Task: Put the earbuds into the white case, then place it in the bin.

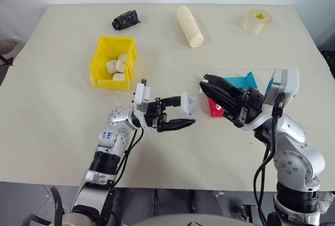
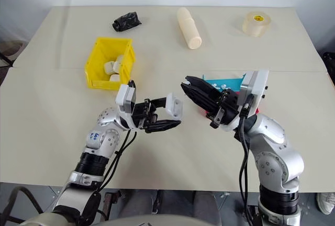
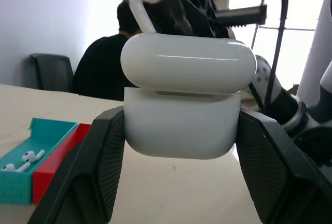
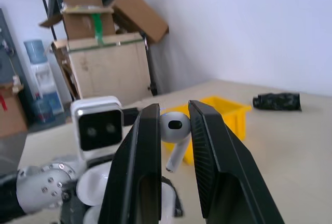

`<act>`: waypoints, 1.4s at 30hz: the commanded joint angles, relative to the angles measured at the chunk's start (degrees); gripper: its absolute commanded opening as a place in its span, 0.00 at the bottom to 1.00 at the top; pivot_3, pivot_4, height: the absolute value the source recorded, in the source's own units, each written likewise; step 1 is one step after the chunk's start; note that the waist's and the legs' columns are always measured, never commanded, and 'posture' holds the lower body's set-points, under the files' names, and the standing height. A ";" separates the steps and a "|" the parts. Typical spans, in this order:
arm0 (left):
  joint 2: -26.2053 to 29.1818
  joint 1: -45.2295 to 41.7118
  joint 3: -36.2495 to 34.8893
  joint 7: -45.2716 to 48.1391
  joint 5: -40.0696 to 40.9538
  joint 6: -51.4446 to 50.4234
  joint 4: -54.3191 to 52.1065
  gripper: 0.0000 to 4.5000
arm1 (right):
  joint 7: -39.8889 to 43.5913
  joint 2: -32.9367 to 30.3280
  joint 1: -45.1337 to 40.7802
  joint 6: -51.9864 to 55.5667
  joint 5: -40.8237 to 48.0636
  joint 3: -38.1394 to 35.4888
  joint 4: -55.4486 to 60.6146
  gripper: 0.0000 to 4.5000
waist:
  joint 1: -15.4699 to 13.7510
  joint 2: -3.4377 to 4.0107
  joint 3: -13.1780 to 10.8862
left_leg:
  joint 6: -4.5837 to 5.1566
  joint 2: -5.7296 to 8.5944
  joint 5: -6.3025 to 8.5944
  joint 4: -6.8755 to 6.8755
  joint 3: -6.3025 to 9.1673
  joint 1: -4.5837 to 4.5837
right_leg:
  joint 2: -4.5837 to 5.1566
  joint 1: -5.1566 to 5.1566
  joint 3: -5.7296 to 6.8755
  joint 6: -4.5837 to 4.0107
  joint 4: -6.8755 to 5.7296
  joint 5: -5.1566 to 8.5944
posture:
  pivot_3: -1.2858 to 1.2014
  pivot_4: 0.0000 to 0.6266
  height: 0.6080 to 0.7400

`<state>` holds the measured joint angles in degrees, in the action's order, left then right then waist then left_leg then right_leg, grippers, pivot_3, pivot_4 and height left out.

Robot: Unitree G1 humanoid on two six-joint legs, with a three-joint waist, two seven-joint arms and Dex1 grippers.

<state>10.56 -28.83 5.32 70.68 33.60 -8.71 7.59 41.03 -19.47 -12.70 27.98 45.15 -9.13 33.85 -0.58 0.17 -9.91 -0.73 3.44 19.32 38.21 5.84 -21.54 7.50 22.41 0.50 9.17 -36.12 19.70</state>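
My left gripper [image 1: 186, 112] is shut on the white case [image 3: 181, 125], held above the table's middle with its lid [image 3: 188, 63] flipped open toward my right arm. One of the earbuds [image 4: 174, 126] is pinched between the fingers of my right gripper [image 1: 204, 83], stem hanging down, a short gap from the case. More earbuds [image 3: 23, 159] lie in the blue tray [image 1: 242, 81]. The yellow bin [image 1: 98, 64] stands at the table's left, beyond my left arm, with several white cases [image 1: 118, 68] inside.
A red tray [image 1: 214, 109] lies against the blue one, partly under my right arm. Along the far edge are a black crumpled lump [image 1: 125, 19], a cream cylinder [image 1: 189, 25] and a tape roll [image 1: 256, 21]. A person [image 3: 111, 63] sits beyond the table.
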 commanded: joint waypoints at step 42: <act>-2.98 -0.32 -1.48 -4.33 6.46 -11.29 -10.34 0.62 | 1.95 -1.85 4.87 -10.83 -3.01 8.71 -1.68 0.10 | 0.67 0.01 0.00 | 0.00 0.01 0.00 -0.02 0.02 0.01 | -0.01 0.02 0.00 0.00 -0.10 0.00 | 0.52 0.24 1.00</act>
<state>8.20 -28.19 4.44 66.36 38.54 -21.35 0.78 41.21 -20.46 -8.59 15.17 41.05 -2.34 31.77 0.09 0.18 -9.90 -0.73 3.45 19.32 38.19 5.86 -21.53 7.48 22.43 0.50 9.16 -36.23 19.70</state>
